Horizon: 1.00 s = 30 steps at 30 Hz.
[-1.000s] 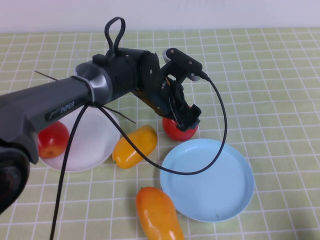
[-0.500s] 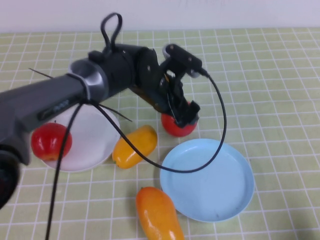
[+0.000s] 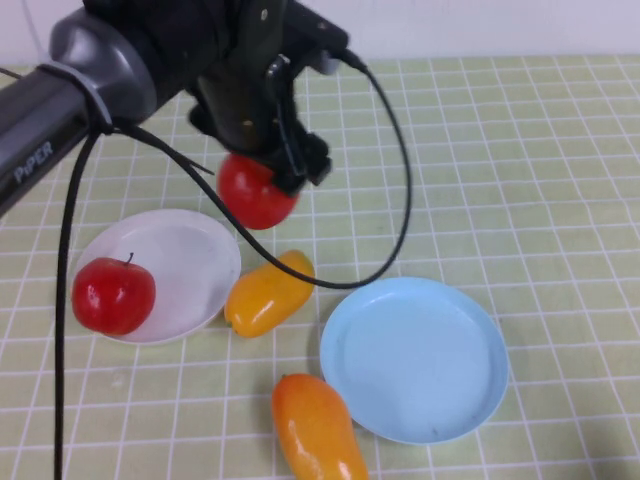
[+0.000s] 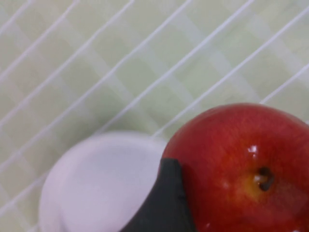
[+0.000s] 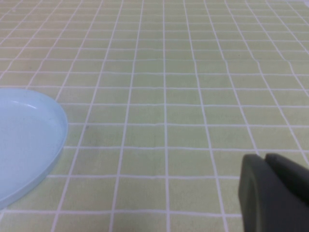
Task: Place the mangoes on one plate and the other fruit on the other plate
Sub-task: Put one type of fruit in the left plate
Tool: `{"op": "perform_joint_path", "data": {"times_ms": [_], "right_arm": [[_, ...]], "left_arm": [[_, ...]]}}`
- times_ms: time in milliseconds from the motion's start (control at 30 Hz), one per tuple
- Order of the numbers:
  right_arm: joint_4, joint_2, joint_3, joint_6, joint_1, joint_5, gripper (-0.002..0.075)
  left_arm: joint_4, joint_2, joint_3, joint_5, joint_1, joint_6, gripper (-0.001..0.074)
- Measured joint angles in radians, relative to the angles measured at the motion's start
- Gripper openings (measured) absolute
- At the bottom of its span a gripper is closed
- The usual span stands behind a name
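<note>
My left gripper [image 3: 268,176] is shut on a shiny red apple [image 3: 254,193], held in the air behind the white plate [image 3: 192,258]. The left wrist view shows that apple [image 4: 236,159] against one dark finger [image 4: 166,203], with the white plate [image 4: 96,183] below it. A second red apple [image 3: 113,295] lies on the white plate's left side. One mango [image 3: 268,292] lies between the plates; the other mango [image 3: 318,430] lies at the front, beside the light blue plate [image 3: 415,360], which holds nothing. My right gripper [image 5: 265,162] is shut, low over the cloth right of the blue plate [image 5: 24,140].
A green checked cloth [image 3: 540,180] covers the table. The left arm and its black cable [image 3: 400,190] reach over the back left, the cable looping down near the blue plate's rim. The right arm does not show in the high view.
The left gripper has lifted the apple from beside the blue plate and carried it up and left toward the white plate. The right gripper has not moved.
</note>
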Motion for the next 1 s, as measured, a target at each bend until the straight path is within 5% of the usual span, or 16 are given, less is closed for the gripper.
{"op": "perform_joint_path", "data": {"times_ms": [533, 833, 1000], "right_arm": [[0.000, 0.000, 0.000, 0.000, 0.000, 0.000, -0.0016], [0.000, 0.000, 0.000, 0.000, 0.000, 0.000, -0.0016], [0.000, 0.000, 0.000, 0.000, 0.000, 0.000, -0.0015]], "left_arm": [[-0.021, 0.116, 0.019, 0.035, 0.197, -0.064, 0.0580], [-0.029, 0.163, 0.021, 0.032, 0.211, -0.049, 0.0580], [-0.029, 0.163, 0.021, 0.032, 0.211, -0.049, 0.0667]]}}
